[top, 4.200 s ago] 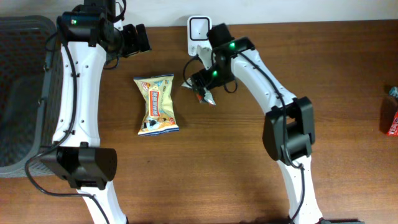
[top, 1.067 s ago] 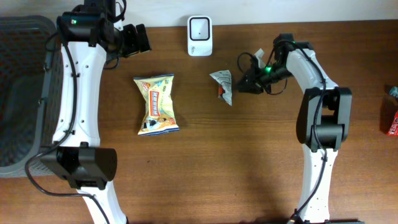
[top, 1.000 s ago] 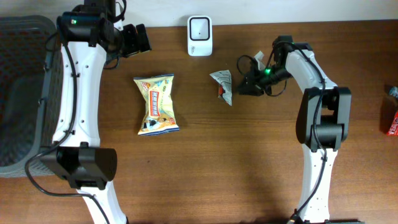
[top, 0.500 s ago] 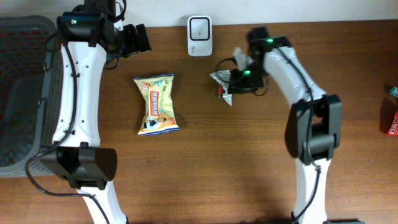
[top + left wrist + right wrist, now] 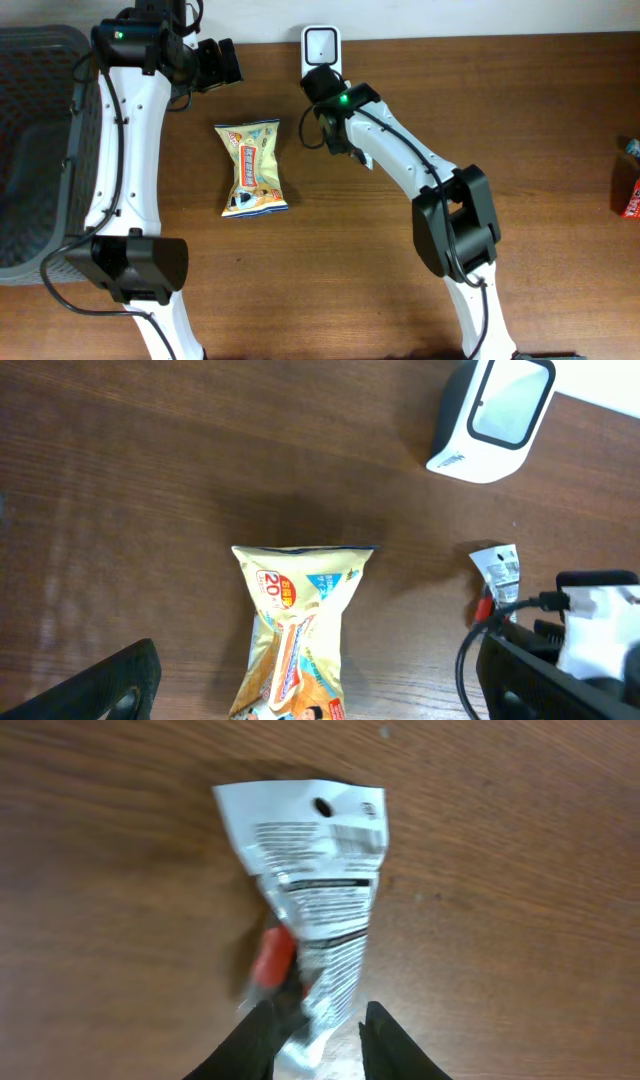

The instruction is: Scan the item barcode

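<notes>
The item is a small white and silver packet (image 5: 315, 880) with a red patch and printed text facing up. Its narrow end sits between the fingertips of my right gripper (image 5: 318, 1010), which is not yet shut on it. In the left wrist view the packet (image 5: 497, 568) lies just below the white scanner (image 5: 490, 410). Overhead, the right gripper (image 5: 322, 128) hovers in front of the scanner (image 5: 320, 45) and hides the packet. My left gripper (image 5: 235, 62) stands open at the back left, with nothing between its fingers.
A yellow snack bag (image 5: 252, 168) lies flat left of the right gripper, also seen below the left gripper (image 5: 295, 630). A dark grey basket (image 5: 40, 150) fills the left edge. A red item (image 5: 630, 195) sits at the far right edge.
The right arm moved right, away from the packet, then swung back left to it and partly closed its gripper. The left arm and the snack bag stayed still.
</notes>
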### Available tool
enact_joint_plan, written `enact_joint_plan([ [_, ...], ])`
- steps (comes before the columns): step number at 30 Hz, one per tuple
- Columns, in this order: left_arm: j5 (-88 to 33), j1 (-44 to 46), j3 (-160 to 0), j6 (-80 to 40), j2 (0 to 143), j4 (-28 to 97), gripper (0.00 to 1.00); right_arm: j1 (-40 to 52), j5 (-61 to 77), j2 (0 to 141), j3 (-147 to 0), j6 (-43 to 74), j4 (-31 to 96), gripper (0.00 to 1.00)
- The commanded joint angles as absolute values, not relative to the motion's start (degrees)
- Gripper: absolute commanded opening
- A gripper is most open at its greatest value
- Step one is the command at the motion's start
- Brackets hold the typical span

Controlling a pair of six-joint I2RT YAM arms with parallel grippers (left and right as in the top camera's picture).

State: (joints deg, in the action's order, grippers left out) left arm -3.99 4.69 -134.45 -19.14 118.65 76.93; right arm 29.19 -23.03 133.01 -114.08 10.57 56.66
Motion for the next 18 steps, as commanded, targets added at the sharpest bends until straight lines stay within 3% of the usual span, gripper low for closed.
enact_joint_plan([
  [1,-3.4,4.3,-134.5,-19.5,118.1,77.0,0.99,28.8,-27.2,135.3,-114.4,11.7,56.3,0.28],
  [13,-3.4,4.3,-134.5,-19.5,118.1,77.0,0.99,26.5,-26.7,137.6,-114.3,11.7,54.4,0.28],
  [18,-3.4,4.3,-134.5,-19.5,118.1,77.0,0.99,24.1,-21.3,137.6,-114.3,11.7,54.6,0.13],
])
